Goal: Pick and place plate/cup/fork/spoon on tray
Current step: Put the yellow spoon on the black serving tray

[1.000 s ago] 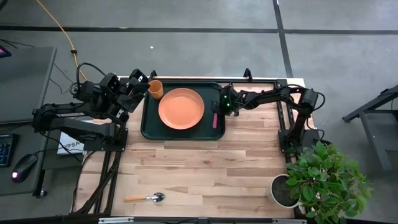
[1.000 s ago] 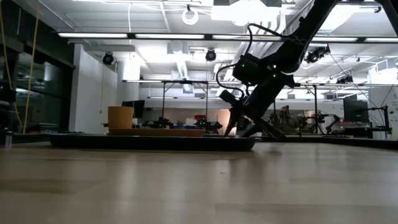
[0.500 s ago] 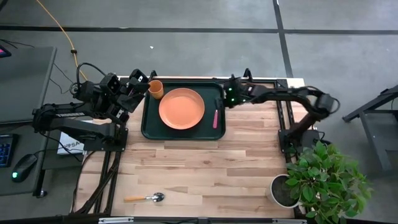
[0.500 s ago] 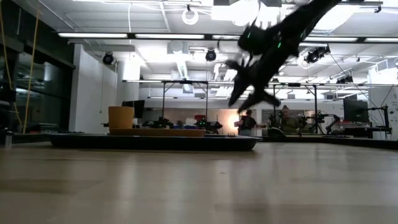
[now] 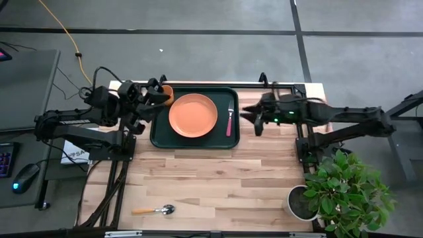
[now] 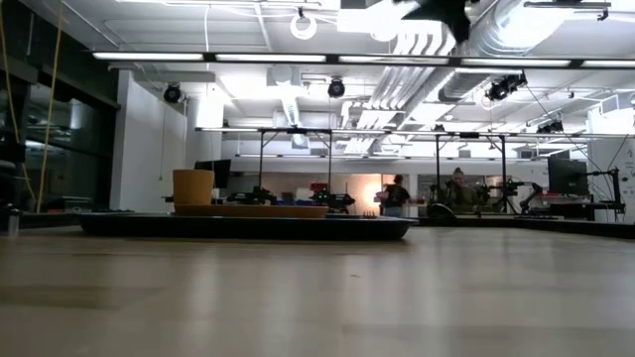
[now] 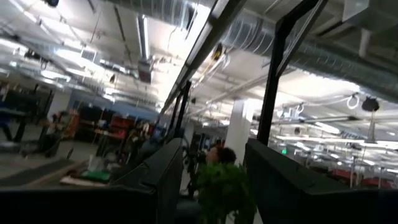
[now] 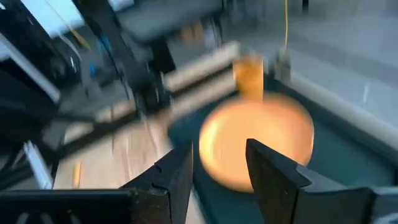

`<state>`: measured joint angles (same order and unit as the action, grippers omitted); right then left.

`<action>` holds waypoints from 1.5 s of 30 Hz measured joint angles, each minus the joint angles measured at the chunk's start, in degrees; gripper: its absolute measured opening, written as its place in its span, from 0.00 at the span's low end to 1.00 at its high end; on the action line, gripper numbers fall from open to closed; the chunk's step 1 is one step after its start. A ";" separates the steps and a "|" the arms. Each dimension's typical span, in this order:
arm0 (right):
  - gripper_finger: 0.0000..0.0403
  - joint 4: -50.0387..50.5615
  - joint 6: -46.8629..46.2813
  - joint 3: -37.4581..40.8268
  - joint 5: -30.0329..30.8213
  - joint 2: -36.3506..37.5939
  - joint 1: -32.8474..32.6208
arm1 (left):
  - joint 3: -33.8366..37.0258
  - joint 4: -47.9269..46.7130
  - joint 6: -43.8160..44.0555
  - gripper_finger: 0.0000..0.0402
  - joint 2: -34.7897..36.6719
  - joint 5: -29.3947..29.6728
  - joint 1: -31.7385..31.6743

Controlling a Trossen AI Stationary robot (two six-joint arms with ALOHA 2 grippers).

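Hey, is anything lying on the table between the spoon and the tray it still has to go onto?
Nothing visible. The spoon lies alone near the table's front edge, with bare wood up to the tray. The right gripper, open and empty, hovers beside the tray's right edge.

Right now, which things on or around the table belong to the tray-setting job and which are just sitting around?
For the job: tray, plate, cup, fork, spoon on the bare wood.

Just about: potted plant, keyboard, mouse, yellow cable.
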<state>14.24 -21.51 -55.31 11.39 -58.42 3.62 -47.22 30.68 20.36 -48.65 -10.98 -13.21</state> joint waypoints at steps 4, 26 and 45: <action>0.35 -6.53 8.80 0.00 4.86 2.55 -2.96 | 0.02 -1.17 -0.09 0.40 -0.72 0.60 0.00; 0.35 -12.37 12.97 0.00 1.85 3.13 -3.42 | 0.02 -8.10 -8.70 0.40 -1.72 2.92 0.00; 0.35 -10.29 9.54 -0.02 -0.47 3.11 -3.42 | -21.74 -82.52 1.00 0.36 -16.43 6.34 28.35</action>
<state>3.95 -11.97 -55.33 10.92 -55.31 0.21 -68.96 -51.84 21.36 -65.08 -4.64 15.14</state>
